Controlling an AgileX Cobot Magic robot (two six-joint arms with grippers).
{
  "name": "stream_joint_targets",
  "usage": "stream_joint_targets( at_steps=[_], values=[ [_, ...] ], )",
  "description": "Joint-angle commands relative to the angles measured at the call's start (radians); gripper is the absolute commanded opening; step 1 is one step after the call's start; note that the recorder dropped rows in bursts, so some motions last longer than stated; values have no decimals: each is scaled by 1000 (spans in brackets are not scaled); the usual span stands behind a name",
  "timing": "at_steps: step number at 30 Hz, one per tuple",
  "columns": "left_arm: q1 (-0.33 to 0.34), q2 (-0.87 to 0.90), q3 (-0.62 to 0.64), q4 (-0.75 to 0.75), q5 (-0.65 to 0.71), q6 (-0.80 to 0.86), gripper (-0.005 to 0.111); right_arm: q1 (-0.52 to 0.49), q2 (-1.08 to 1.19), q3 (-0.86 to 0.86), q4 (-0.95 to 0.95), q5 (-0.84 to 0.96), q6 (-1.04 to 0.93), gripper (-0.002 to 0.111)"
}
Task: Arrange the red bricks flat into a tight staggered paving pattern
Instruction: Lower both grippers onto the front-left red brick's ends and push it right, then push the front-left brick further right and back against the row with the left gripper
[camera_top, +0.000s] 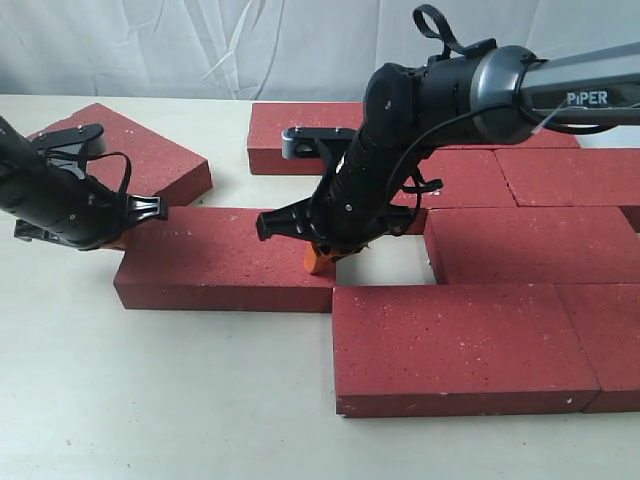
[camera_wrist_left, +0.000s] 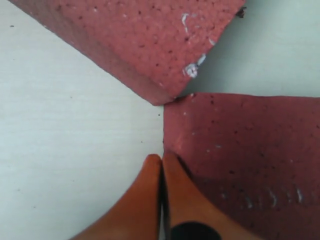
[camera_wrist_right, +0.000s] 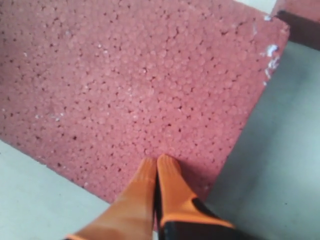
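Left gripper (camera_top: 118, 238): low at the left end of the loose brick. The wrist view shows the orange fingers (camera_wrist_left: 142, 200) pressed together, holding nothing, with the tips at that brick's end edge near a corner. Judged: closed fingers make a stiff pusher.
Angled brick (camera_top: 120, 150): flat on the table (camera_top: 150, 400), back left, turned out of line. One corner meets or nearly meets a corner of the loose brick (left wrist view). Not yet paved.
Loose brick (camera_top: 225, 260): flat, in line with the second row from the front. Its front right corner is close to the front row's corner; cannot tell whether they touch.
Right gripper (camera_top: 322, 262): reaches across the middle, tips down on the loose brick's top near its right end. Fingers (camera_wrist_right: 135, 200) pressed together, gripping nothing. Judged: placed to bear down and drag.
Gap (camera_top: 385, 258): bare table between the loose brick's right end and the second-row paved brick.
Paved bricks (camera_top: 530, 245): right side, four rows, flat, edges close, joints offset row to row.
Step (judged): slide the loose brick rightward to close the gap, one arm pushing at the end and the other steering from above.
Risk (judged): the top contact is friction only and may slip; the brick may yaw and catch on the front row's corner.
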Motion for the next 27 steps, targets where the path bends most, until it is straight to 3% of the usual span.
stream_joint_targets(
  at_steps=[1,16,27],
  values=[
    [-41,27,6,-78,125,2,0,5,27,7,-56,-41,55,-1],
    [-41,27,6,-96,197,2,0,5,19,7,-67,-104,107,-1],
    [-41,27,6,-99,224,2,0,5,-156,7,-37,-238,109,-1]
  ],
)
